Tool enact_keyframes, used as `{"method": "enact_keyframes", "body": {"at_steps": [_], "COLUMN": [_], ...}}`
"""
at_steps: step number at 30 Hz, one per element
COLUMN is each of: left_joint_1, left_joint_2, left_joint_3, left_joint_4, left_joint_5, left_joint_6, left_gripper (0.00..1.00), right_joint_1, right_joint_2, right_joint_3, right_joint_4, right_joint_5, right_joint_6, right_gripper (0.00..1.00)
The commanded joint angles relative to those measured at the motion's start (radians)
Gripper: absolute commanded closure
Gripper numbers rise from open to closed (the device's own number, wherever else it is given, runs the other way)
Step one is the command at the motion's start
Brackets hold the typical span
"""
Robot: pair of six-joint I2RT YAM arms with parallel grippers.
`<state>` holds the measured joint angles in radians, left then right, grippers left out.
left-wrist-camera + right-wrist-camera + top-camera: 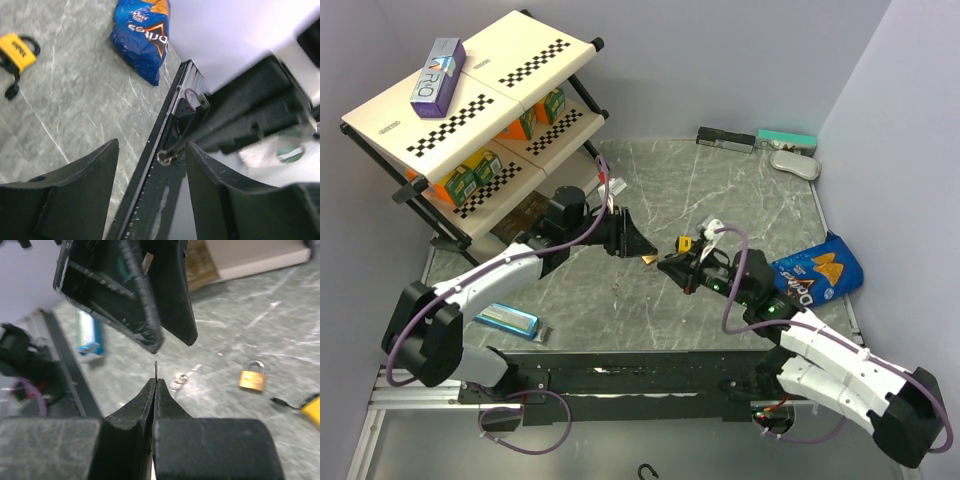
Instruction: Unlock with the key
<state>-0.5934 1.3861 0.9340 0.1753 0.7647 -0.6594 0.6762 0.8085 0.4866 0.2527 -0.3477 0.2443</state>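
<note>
Two white-and-black arms, strung with purple cabling.

White moulded shells along the left arm (490, 275) and right arm (830, 355), with bulky black housings at shoulders and elbows and slimmer black wrists. Over each, a thin purple cable (405, 330) in loose loops, slack again below the near bases. Small green lights by the right wrist. On the left gripper (152, 150), broad matte black fingers (75, 190) with curved inner faces; on the right gripper (155, 382), scuffed black pads tapering to a thin edge.

Probably a robotics lab cell: plain white walls (720, 60), checker-marked shelf (520, 45) (black-and-white strips), marble-look table (720, 190).
</note>
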Motion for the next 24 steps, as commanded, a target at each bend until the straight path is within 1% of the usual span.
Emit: {"method": "enact_keyframes", "body": {"at_steps": [1,2,5,11,14,20,24], "left_joint_1": [-0.002,-0.002,-0.002,-0.019,-0.026,-0.029,-0.029], "left_joint_2": [0.022,0.027,0.030,0.054,0.074,0.097,0.102], "left_joint_3": [0.012,0.011,-0.004,0.017,0.022,0.011,-0.003], "left_joint_4": [0.055,0.052,0.059,-0.003,-0.020,-0.013,0.015], "left_joint_5": [-0.028,-0.031,-0.048,-0.067,-0.067,-0.073,-0.061], "left_joint_6": [-0.156,-0.164,-0.193,-0.175,-0.169,-0.187,-0.219], "left_gripper": [0.38,0.38,0.39,0.40,0.40,0.40,0.42], "right_joint_1": [0.120,0.131,0.163,0.232,0.252,0.316,0.350], "right_joint_2": [0.000,0.018,0.073,0.129,0.135,0.153,0.188], "right_joint_3": [0.059,0.069,0.112,0.127,0.118,0.098,0.121], "right_joint_4": [-0.030,-0.038,-0.078,-0.046,-0.008,0.057,0.048], "right_joint_5": [0.321,0.390,0.482,0.608,0.630,0.696,0.733], "right_joint_6": [-0.140,-0.163,-0.192,-0.235,-0.237,-0.312,-0.339], "right_gripper": [1.00,1.00,1.00,1.00,1.00,1.00,1.00]}}
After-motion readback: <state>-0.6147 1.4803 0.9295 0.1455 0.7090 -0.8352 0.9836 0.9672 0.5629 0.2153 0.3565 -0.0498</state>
